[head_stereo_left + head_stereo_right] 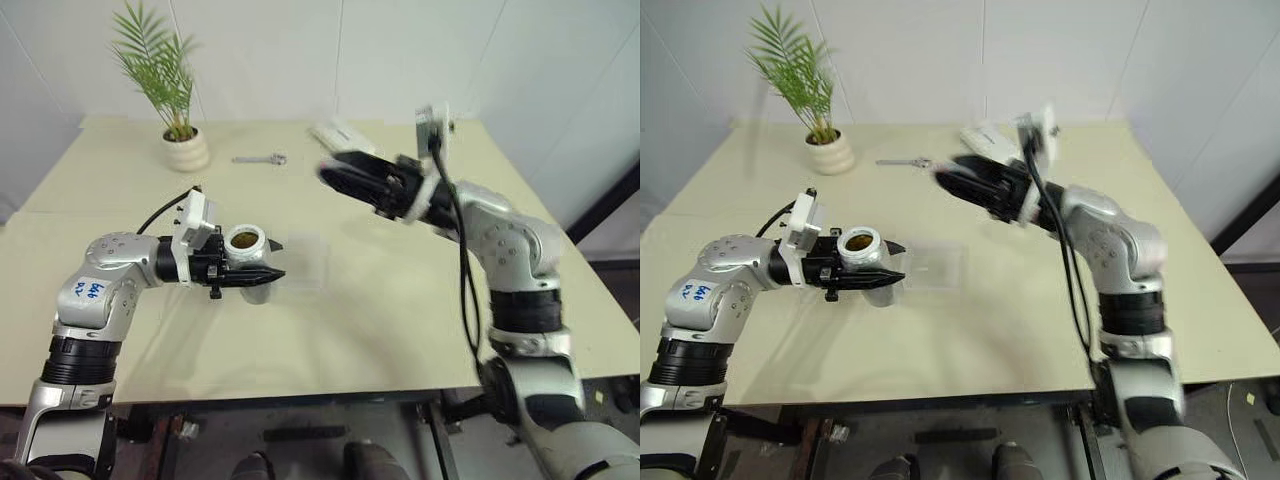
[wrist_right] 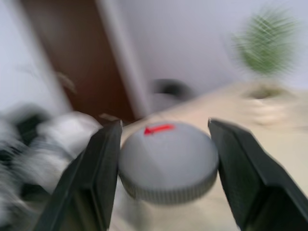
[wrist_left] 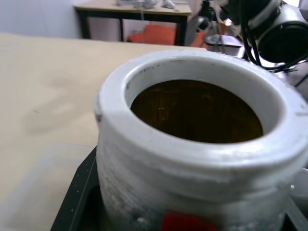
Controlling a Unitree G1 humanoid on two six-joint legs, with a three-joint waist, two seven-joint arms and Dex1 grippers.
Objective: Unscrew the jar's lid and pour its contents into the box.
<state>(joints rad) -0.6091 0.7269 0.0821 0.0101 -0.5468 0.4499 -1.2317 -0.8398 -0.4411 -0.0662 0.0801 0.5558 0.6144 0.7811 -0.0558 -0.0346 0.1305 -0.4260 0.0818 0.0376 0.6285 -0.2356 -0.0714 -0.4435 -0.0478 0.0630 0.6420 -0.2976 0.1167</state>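
Gripping the jar between its two black fingers, the left gripper holds it upright above the beige table in the left eye view. The jar's mouth is open and brownish contents show inside. Just beyond the fingertips lies the clear shallow box, flat on the table. The right gripper hangs well apart from the jar, over the far middle of the table, blurred; its fingers and what they hold cannot be made out here. Behind it lies a white oblong case. A potted palm stands at the far left corner, with a small metal tool lying between it and the case.

The right eye view gives the same layout: jar in the left gripper, box just beside the fingertips, right gripper raised and apart.

From the left wrist view, the jar has a thick pale rim and a red mark low on its side; the contents form a dark brown layer within. A corner of the box shows beside the jar.

From the right wrist view, the right gripper has its jaws closed on the lid, a round grey ribbed cap with a red mark on top, pinched between both fingers.
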